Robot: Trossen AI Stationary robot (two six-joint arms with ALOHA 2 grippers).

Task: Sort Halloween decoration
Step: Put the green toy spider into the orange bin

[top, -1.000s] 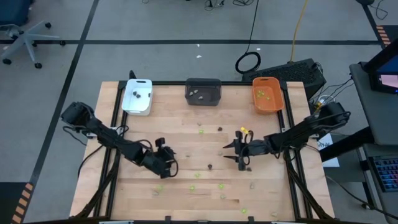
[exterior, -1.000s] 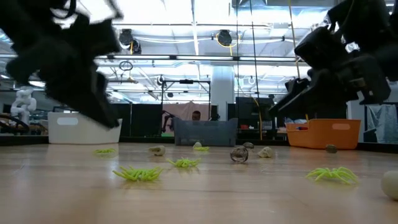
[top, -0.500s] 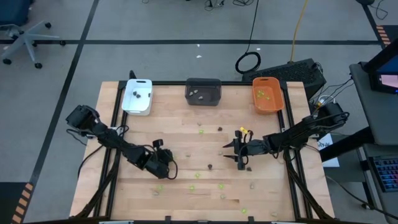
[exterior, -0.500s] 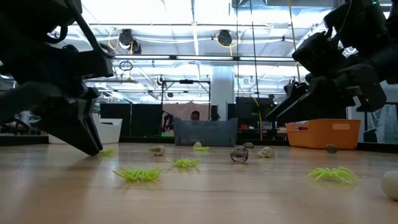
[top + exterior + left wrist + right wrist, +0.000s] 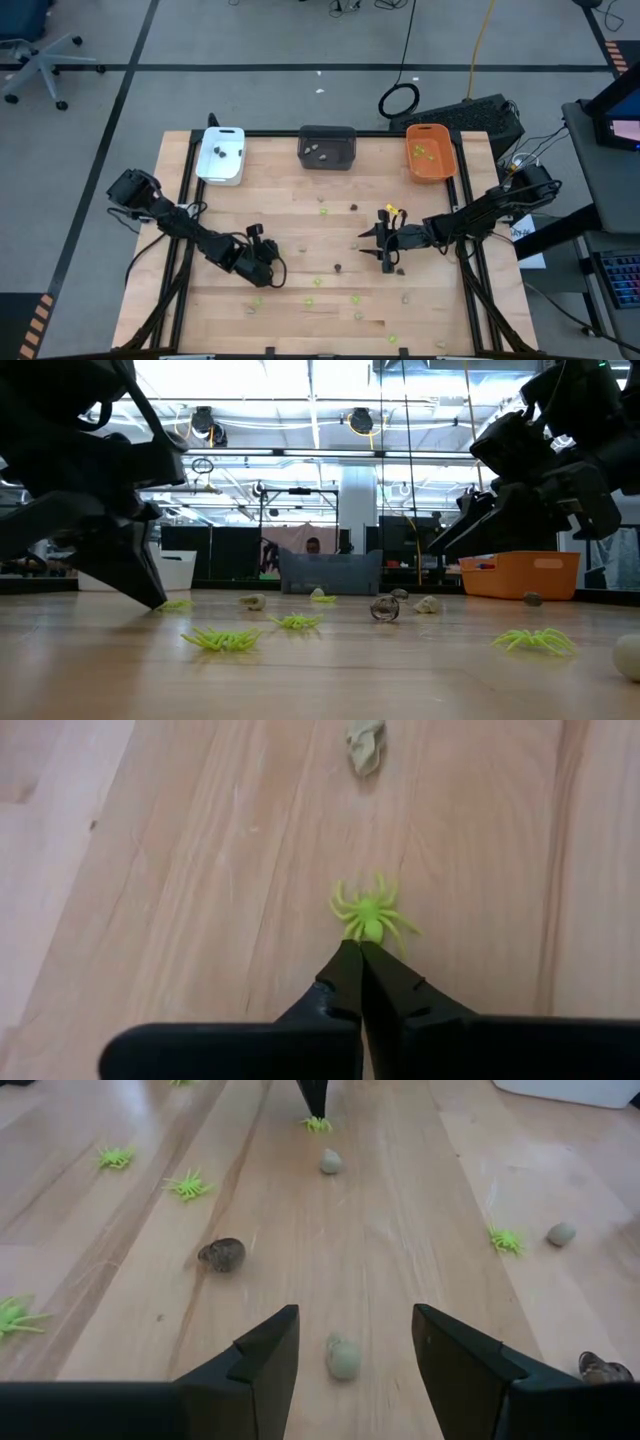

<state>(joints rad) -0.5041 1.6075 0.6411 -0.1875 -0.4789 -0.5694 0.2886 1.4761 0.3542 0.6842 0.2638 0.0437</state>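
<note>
Three trays stand along the tabletop edge far from both arms: one white tray, one dark grey tray and one orange tray.

Looking past the right pincer, the loose Halloween decoration ahead of it counts as follows:
- Five lime green spiders, with a sixth cut off at the frame edge.
- Three beige lumps.
- Two dark brown pieces: one ahead of the pincer and off to one side, the other beside its finger.

The right pincer stands open. One beige lump lies on the wood in the gap between its fingers, touching neither.

The left pincer is closed, finger against finger, with its tips down on the wood. One lime green spider sits right at those tips, its rear edge touching them. Whether a leg is nipped cannot be told. A second beige lump lies farther ahead of this pincer, well clear of the spider.

A second ago the left pincer's fingers stood apart and higher. They have since come down and shut at the spider. The right pincer has kept its place and its opening, and the loose pieces lie where they did.
</note>
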